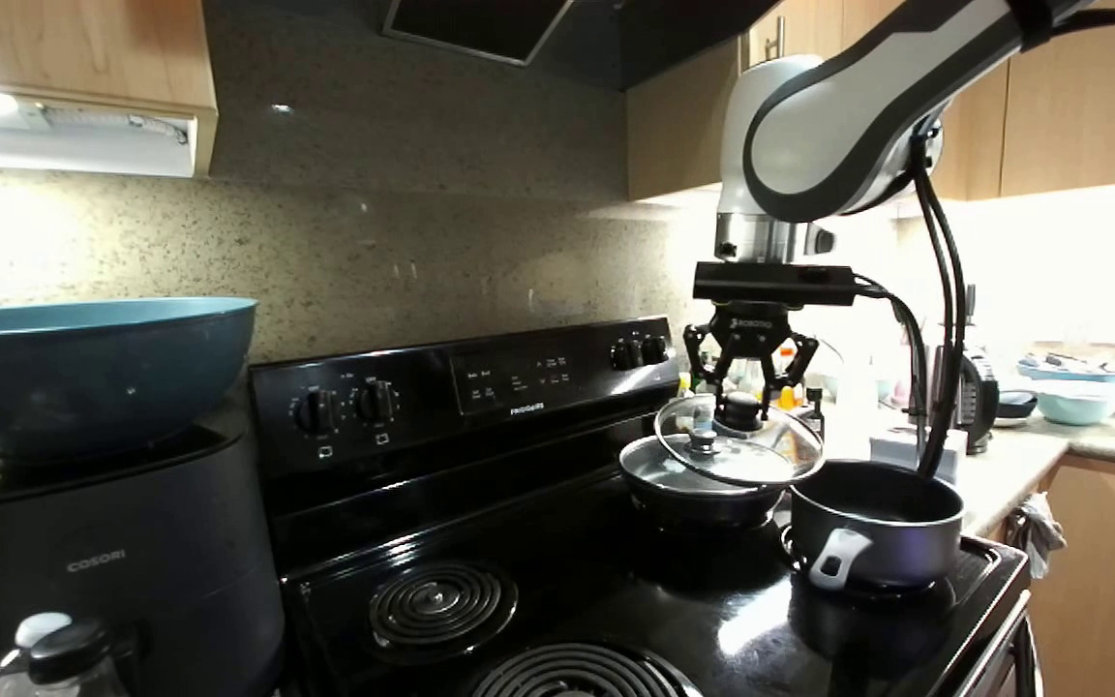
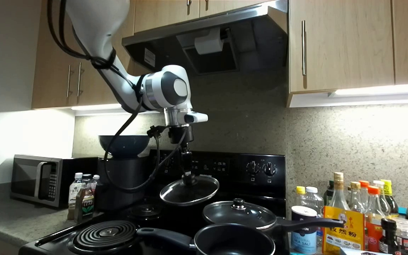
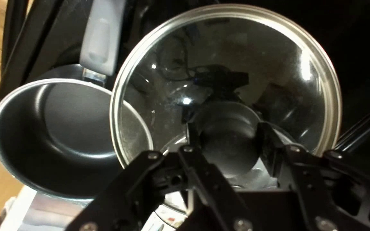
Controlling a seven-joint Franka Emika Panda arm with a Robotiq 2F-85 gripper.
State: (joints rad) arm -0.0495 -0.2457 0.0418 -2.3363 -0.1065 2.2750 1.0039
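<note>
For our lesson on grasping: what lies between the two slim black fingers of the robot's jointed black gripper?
The round black knob of the held, clear, circular glass lid lies between the fingers of the gripper; the wrist view shows it.

In an exterior view, the saucepan point(image 2: 234, 242) stands near the front right corner of the stove point(image 2: 175, 219); behind it, toward the back edge, is the covered pan point(image 2: 241, 215). Left of this pan, a lid point(image 2: 194, 194) hangs under the gripper point(image 2: 188, 173).
</note>
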